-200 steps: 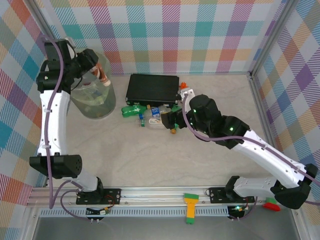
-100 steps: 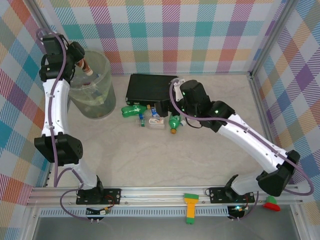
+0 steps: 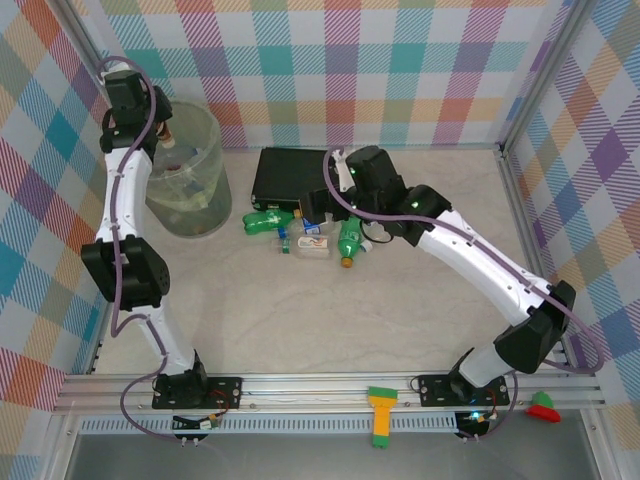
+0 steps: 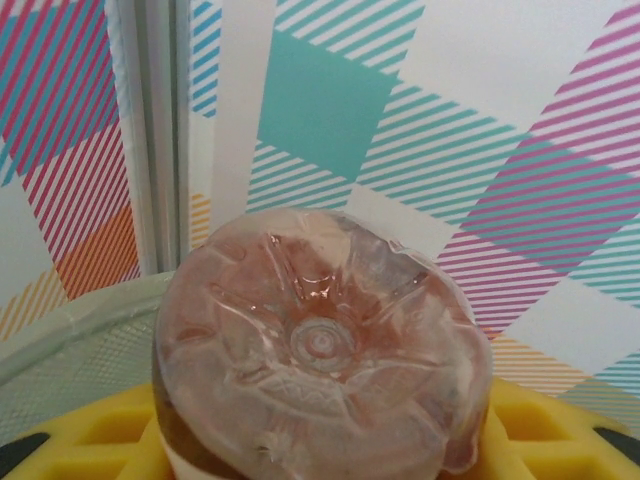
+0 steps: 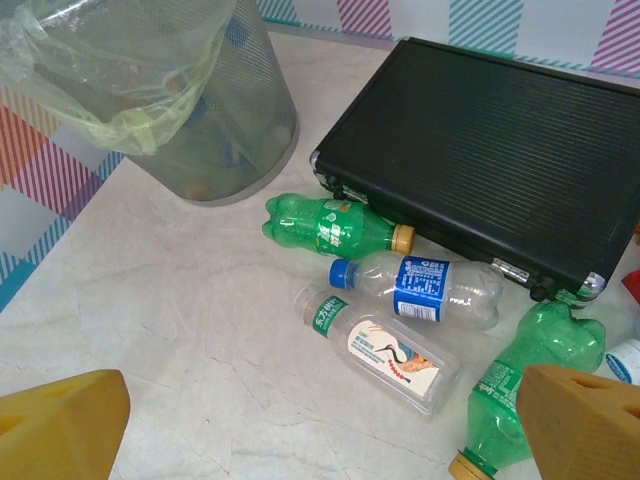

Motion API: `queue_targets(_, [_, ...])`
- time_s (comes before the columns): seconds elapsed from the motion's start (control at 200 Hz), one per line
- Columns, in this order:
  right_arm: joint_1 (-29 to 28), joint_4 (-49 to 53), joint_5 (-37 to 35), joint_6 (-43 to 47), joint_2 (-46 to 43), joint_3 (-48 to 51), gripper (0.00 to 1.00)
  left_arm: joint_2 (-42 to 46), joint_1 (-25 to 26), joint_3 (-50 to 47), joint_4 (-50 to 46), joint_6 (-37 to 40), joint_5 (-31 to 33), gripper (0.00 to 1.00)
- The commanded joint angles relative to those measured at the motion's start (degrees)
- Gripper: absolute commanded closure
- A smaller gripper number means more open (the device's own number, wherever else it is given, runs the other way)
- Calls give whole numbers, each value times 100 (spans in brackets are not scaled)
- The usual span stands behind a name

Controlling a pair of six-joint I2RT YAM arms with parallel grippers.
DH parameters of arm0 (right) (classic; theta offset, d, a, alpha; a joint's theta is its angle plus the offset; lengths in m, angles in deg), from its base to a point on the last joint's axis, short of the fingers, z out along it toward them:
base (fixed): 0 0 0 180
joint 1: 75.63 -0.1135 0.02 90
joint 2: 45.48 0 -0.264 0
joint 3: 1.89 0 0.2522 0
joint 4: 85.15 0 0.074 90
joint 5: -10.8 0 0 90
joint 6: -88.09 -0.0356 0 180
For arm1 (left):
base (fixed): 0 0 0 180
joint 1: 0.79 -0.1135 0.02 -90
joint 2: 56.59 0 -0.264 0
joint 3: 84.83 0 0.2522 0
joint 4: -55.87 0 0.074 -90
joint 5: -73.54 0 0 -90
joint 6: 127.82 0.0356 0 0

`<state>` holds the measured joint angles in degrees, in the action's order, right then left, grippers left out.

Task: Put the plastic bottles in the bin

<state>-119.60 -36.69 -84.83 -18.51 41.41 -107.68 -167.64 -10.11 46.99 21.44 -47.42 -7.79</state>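
Top external is showing the left gripper (image 3: 165, 131) closed on a brown-labelled bottle (image 4: 320, 350), holding it over the left edge of the bin (image 3: 208, 207), base facing the wrist.

Illumination: bright, even, diffuse; shadows faint and soft-edged on the pale marbled tabletop (image 3: 300, 310). Left wrist view: base of the clear plastic bottle (image 4: 320, 350) very close, slightly soft, small glints at its centre. Right wrist view: sharp mid-frame; yellow fingertips (image 5: 60, 420) in the lower corners blurred; mild sheen on the flat black ribbed case (image 5: 480, 150).
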Motion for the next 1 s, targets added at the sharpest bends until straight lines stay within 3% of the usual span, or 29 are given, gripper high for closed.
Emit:
queue_targets(0.0, [63, 88, 106, -127, 67, -215, 1, -209, -78, 233, 423, 418, 145, 50])
queue_targets(0.255, [98, 163, 77, -184, 220, -290, 1, -572, -96, 217, 431, 372, 67, 45])
queue_targets(0.325, [99, 169, 56, -205, 223, -256, 1, -555, -92, 213, 368, 359, -14, 34])
queue_targets(0.465, [114, 118, 1, -288, 163, -92, 1, -384, -92, 209, 140, 211, 34, 0])
queue_targets(0.995, [116, -106, 27, -414, -221, 476, 1, 64, -92, 195, -469, -62, -251, 0])
